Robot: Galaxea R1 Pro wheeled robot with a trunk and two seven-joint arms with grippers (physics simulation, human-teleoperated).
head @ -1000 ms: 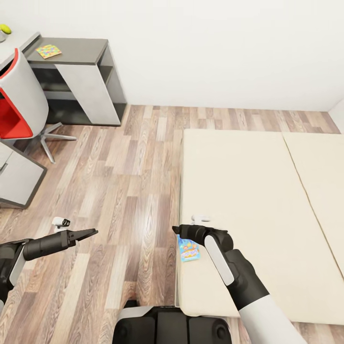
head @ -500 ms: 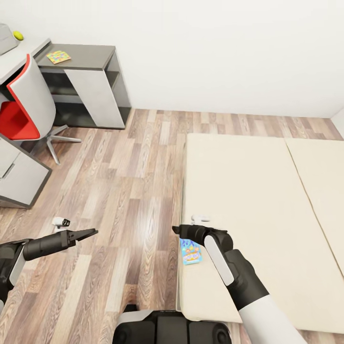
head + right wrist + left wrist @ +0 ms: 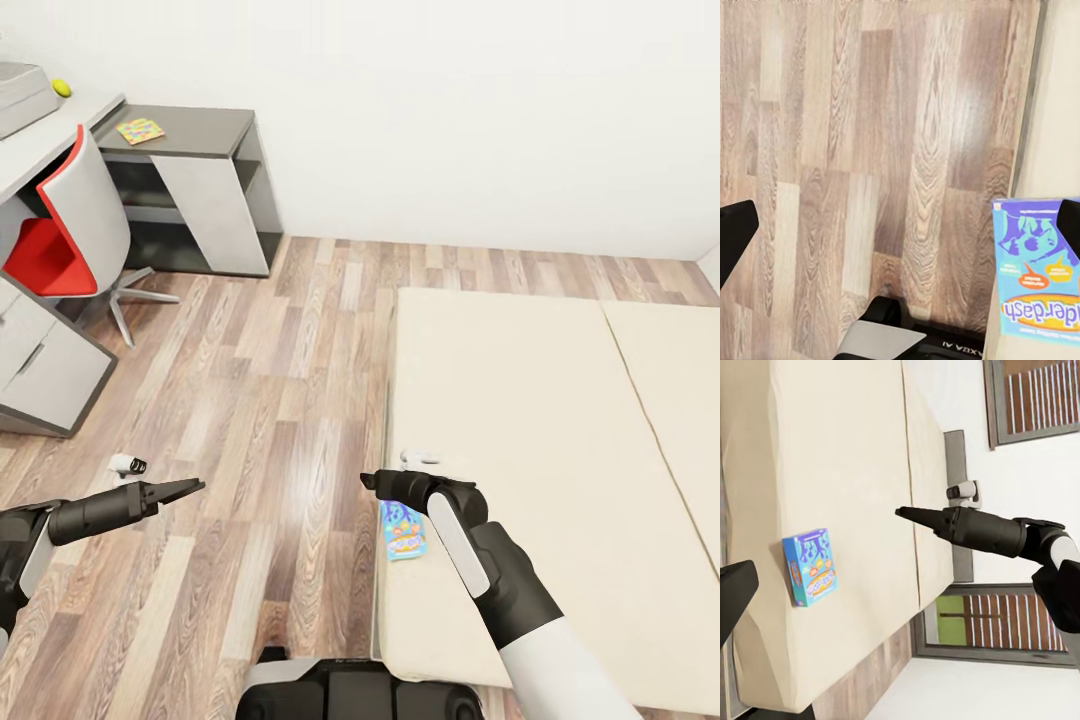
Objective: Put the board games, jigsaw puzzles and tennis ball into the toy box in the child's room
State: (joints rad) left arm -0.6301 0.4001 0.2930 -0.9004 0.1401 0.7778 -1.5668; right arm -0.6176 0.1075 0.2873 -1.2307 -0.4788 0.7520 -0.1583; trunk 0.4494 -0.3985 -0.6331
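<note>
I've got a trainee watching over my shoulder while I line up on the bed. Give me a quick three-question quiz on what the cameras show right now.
1. True or false: the blue board game lies on the bed, near the mattress edge that faces the floor.
2. Which toy sits on the dark-grey desk section? A) the tennis ball B) a jigsaw puzzle C) a board game
3. Fill in: the red-and-white swivel chair stands in front of the ____.

Key
1. True; the right gripper hangs just above it.
2. B: the jigsaw puzzle. The tennis ball is on the light-grey top, beside the toy box.
3. Table.
</note>
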